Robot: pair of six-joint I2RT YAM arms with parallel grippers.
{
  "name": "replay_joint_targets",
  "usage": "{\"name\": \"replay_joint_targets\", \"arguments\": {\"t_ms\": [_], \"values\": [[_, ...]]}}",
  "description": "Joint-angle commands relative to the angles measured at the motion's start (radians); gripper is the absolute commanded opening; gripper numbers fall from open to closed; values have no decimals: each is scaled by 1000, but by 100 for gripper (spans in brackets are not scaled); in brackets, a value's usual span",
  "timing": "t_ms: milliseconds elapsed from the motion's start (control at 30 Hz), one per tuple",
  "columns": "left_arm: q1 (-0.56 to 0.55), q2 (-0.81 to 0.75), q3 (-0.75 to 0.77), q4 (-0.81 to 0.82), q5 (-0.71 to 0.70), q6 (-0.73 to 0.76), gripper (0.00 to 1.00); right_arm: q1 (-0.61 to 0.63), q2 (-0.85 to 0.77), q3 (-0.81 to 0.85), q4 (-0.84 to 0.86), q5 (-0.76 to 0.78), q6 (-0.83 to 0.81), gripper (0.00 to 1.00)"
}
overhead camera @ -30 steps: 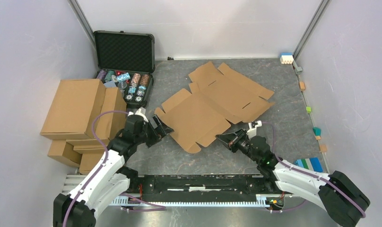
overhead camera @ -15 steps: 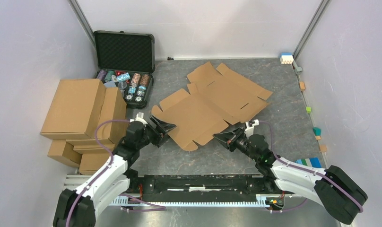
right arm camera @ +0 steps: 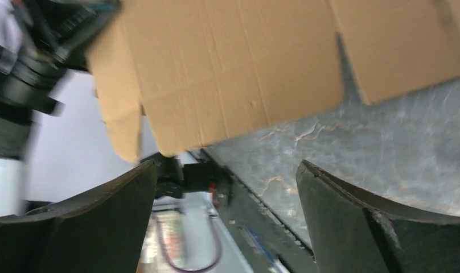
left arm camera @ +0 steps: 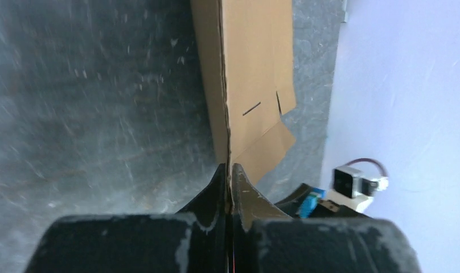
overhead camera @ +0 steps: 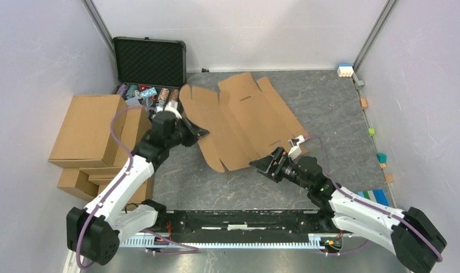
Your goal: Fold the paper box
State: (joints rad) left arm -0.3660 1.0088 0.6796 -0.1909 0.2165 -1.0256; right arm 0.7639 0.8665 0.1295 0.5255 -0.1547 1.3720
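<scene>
At ten o'clock, left tool now pinches the paper box edge, swinging it round; right tool springs wide, letting go.

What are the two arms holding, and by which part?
The left arm's fingers pinch the flat paper box by its left edge. The right arm's fingers stand open, holding nothing.
</scene>
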Motion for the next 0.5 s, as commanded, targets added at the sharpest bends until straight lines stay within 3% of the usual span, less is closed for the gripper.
{"name": "replay_joint_targets", "arguments": {"t_ms": [0,100,233,333,467], "values": [[9,64,289,-429,-106,484,2,-1,-79,229,-422,1,-489,97],[7,101,393,-529,-54,663,2,-34,-71,371,-621,7,-769,97],[-14,98,451,-544,-55,763,2,-132,-4,553,-786,107,-1024,98],[-70,59,442,-500,-115,834,2,-219,15,577,-757,195,-1132,98],[-138,-76,334,-368,-181,894,2,-363,15,547,-682,171,-1170,98]]}}
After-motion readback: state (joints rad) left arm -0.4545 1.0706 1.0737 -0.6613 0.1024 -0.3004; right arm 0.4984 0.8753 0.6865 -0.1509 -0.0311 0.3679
